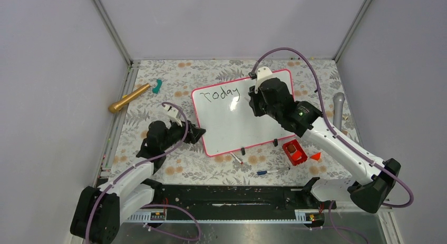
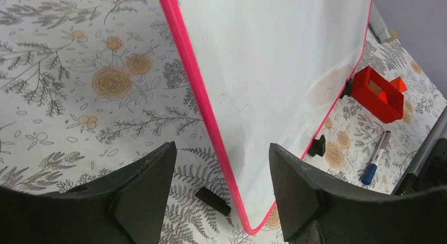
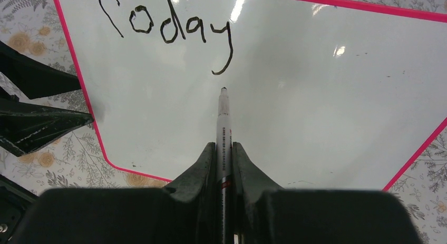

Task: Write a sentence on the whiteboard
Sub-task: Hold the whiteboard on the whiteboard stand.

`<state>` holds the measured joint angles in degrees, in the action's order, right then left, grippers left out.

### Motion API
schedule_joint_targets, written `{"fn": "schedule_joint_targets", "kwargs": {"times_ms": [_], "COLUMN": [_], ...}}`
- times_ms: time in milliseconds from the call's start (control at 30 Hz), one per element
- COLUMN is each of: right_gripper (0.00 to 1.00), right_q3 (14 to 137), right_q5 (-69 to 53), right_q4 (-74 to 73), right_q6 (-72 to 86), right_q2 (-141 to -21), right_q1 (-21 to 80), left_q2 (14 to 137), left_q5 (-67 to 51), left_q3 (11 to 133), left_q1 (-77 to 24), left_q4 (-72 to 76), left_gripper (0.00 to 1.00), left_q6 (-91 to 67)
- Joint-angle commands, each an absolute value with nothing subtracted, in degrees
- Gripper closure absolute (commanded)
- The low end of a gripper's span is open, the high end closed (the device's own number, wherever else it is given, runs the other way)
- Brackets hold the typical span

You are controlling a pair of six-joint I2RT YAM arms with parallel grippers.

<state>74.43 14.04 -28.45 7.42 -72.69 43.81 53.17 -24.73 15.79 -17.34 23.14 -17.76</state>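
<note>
The whiteboard [image 1: 232, 125] lay flat, long axis running across the table, its right end angled slightly away. The sentence [image 3: 168, 28] read only "Today", written along the far long edge, just ahead of the right gripper [image 3: 224, 147]. That gripper was clamped tight on a marker [image 3: 224, 115] that pointed straight out, tip just short of the y's tail. The left gripper [image 2: 222, 152] stood well apart, fingers either side of the board's pink edge near a corner, gripping nothing. Floral cloth [image 1: 211, 70] lay underneath, plain pale walls [image 1: 52, 54] around.
</note>
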Motion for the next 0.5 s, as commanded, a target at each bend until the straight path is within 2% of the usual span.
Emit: {"fn": "schedule_joint_targets", "kwargs": {"times_ms": [0,100,267,467], "right_gripper": [1.00,1.00,1.00,1.00], "right_q3": [72.9,71.5,70.8,69.8], "right_q5": [16.0,16.1,16.3,21.1], "right_q4": [-23.6,-21.9,-21.0,-19.5], "right_q6": [7.7,7.9,8.3,7.4], "right_q2": [-69.6,-68.5,-68.9,-68.9], "right_q1": [43.5,43.5,43.5,43.4], "left_q2": [55.0,56.3,57.0,58.1], "left_q5": [-24.1,-24.7,-24.6,-25.2], "left_q3": [15.0,15.6,16.6,17.3], "left_q1": [-17.6,-17.7,-17.7,-17.7], "left_q4": [28.8,29.6,29.0,29.0], "left_gripper": [0.34,0.35,0.43,0.47], "left_q6": [-18.1,-18.2,-18.3,-18.5]}}
